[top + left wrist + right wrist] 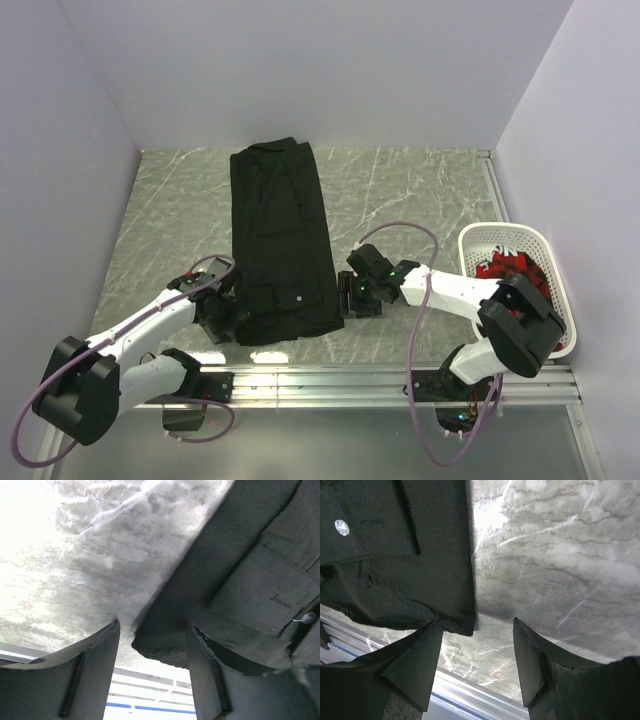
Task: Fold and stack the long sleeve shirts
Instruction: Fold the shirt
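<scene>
Left gripper straddles a near corner of the black shirt, fingers parted — right gripper likewise, beside its edge (neither clamps). White basket holds red cloth. Shirt lies on the table, long axis near-to-far.

The top camera looks down from above the near edge over the whole grey marbled table. Both wrist cameras sit close at the near corners of the black cloth shirt.

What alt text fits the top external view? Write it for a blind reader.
A black long sleeve shirt, folded into a long strip, lies on a marbled table. The left tool is at its near left corner and the right tool beside its near right edge. A white basket holding red cloth sits at right.
</scene>
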`<state>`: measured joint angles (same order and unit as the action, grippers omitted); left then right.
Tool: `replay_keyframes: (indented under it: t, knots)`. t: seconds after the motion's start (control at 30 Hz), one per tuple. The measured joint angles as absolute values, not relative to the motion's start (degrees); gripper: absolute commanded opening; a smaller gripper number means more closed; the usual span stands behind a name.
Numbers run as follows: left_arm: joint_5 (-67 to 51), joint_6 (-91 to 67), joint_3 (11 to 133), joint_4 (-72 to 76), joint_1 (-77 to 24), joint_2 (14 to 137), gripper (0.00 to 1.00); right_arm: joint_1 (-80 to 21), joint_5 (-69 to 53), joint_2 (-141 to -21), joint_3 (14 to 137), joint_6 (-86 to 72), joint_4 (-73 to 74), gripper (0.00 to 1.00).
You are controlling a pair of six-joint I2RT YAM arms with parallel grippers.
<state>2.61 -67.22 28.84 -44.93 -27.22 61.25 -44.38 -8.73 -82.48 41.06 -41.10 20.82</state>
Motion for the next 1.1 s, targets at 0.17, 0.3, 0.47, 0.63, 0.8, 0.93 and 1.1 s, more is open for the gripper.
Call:
replay_keyframes:
  t: [0.17, 0.3, 0.47, 0.63, 0.8, 0.93, 1.1]
  knots:
    - [2.8, -67.1, 28.9, -45.3, -27.2, 61.5, 0.48, -44.5, -9.3, -83.6, 41.3, -41.1, 20.3, 0.65]
    - [2.9, -67.0, 28.8, -46.0, -27.3, 61.8, 0.36, -44.6, -10.1, -84.6, 42.1, -41.3, 20.0, 0.65]
    - [2.9, -66.9, 28.8, -46.2, -27.6, 62.0, 0.21, -45.2, -10.2, -85.6, 42.7, -41.6, 19.5, 0.64]
    - [2.8, -66.8, 28.6, -45.7, -28.0, 62.0, 0.06, -46.4, -10.6, -87.8, 44.6, -42.0, 19.5, 0.58]
    - [2.5, -66.7, 28.4, -45.3, -28.2, 61.4, 0.01, -47.5, -11.1, -90.0, 46.3, -42.1, 19.8, 0.47]
    - [2.1, -66.7, 28.3, -44.8, -28.3, 60.6, 0.01, -47.8, -11.4, -91.2, 47.0, -42.1, 20.2, 0.3]
    - [1.8, -66.7, 28.3, -44.9, -28.3, 59.0, 0.01, -48.1, -11.5, -92.3, 47.6, -41.9, 21.0, 0.03]
